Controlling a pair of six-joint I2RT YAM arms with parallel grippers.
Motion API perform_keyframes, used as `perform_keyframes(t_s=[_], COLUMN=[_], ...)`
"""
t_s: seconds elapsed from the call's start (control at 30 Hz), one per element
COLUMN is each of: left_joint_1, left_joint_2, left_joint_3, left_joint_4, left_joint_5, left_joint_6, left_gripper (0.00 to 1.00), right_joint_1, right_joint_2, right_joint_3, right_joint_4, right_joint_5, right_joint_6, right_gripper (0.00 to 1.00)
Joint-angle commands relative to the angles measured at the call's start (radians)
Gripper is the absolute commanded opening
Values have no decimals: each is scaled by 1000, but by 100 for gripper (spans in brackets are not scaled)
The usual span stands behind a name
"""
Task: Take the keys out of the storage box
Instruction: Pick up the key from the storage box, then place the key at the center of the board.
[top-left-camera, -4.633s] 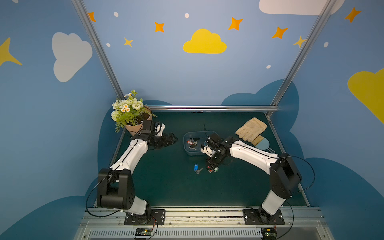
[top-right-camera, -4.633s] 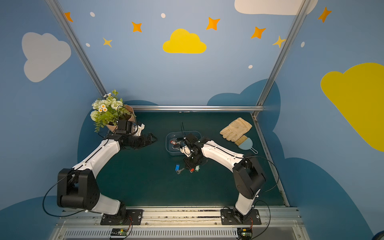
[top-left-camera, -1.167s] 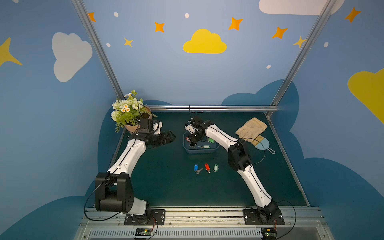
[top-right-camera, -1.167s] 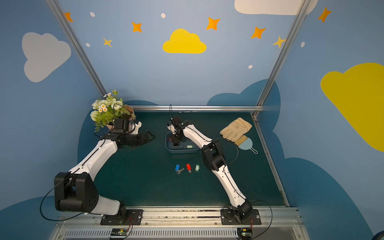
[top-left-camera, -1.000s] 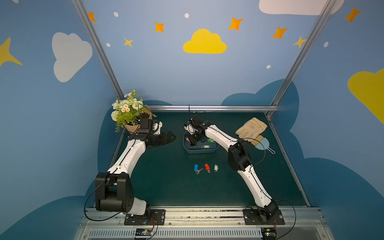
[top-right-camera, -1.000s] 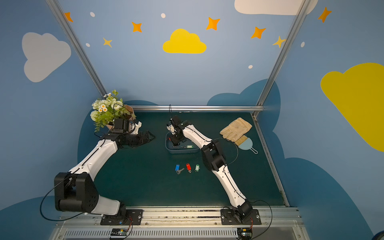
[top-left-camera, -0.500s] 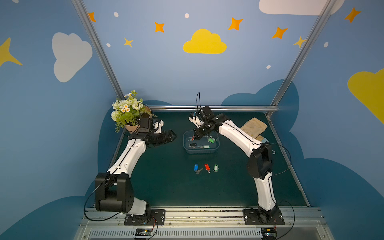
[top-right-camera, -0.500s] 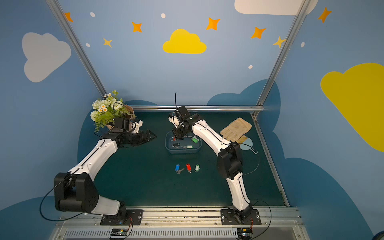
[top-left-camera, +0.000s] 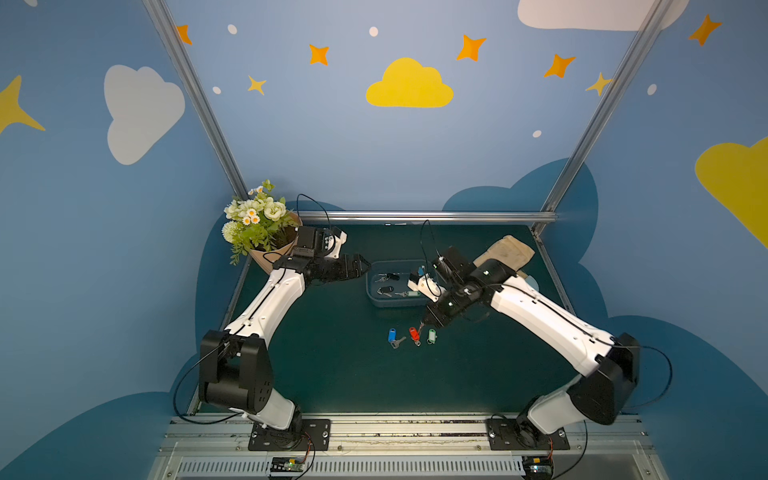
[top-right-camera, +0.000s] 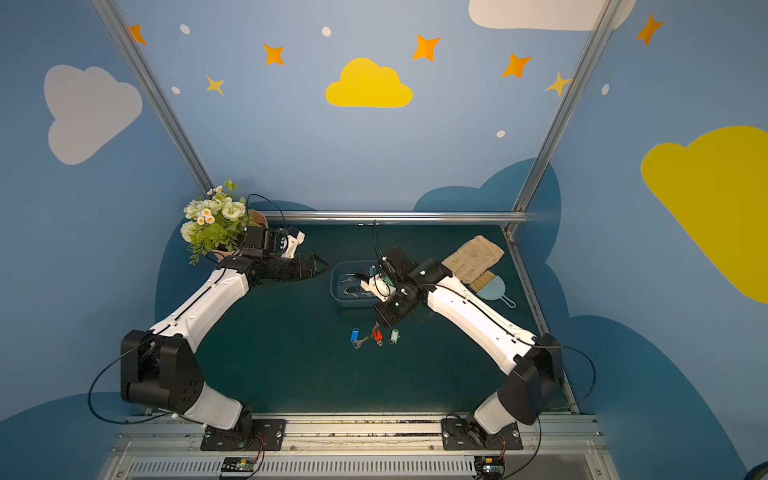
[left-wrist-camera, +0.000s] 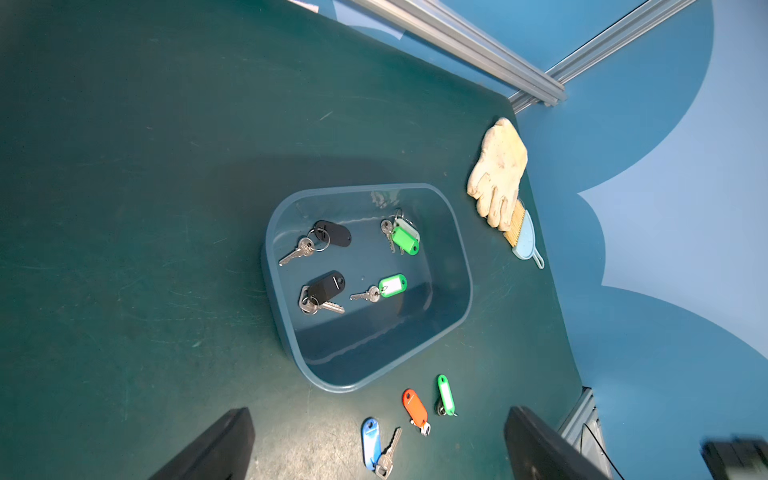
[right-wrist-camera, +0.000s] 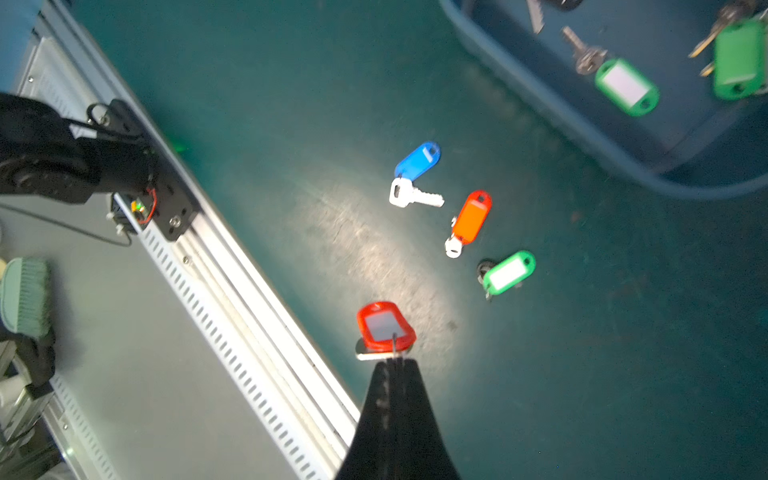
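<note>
A robot test cell, probably within a laboratory, is indicated: a green tabletop (top-left-camera: 332, 374) is enclosed by panels (top-left-camera: 374, 145) painted with clouds and stars, framed by aluminium profiles (top-left-camera: 424, 216), and a left arm (top-left-camera: 270, 303) and right arm (top-left-camera: 540, 316) are bolted to a slotted rail (top-left-camera: 395, 432).

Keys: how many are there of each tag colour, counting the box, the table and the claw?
Black-tagged keys: 2, in the storage box
Green-tagged keys: 3, two in the box, one on the table
Pale-tagged key: 1, in the box
Blue-tagged key: 1, on the table
Orange-tagged key: 1, on the table
Red-tagged key: 1, in the right gripper
Total: 9
</note>
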Motion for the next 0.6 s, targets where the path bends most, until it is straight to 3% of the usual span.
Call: perform_keyframes(t_s=[0.0, 0.17, 0.57], left_joint_1=[-16, -41, -57], left_joint_2=[35, 79, 79], left_joint_3=[42, 66, 53], left_joint_4=[18, 19, -1], left_joint_5=[-3, -6, -16], left_joint_6=[-6, -6, 1], left_gripper=[100, 100, 100], right_joint_1=[31, 53, 53], right_joint_2=[-77, -123, -24], right_joint_3=[-140, -324, -403], right_joint_4=[-70, -4, 166], right_joint_5=[-8, 24, 48], right_joint_6=[102, 222, 286], right_gripper=[0, 0, 0])
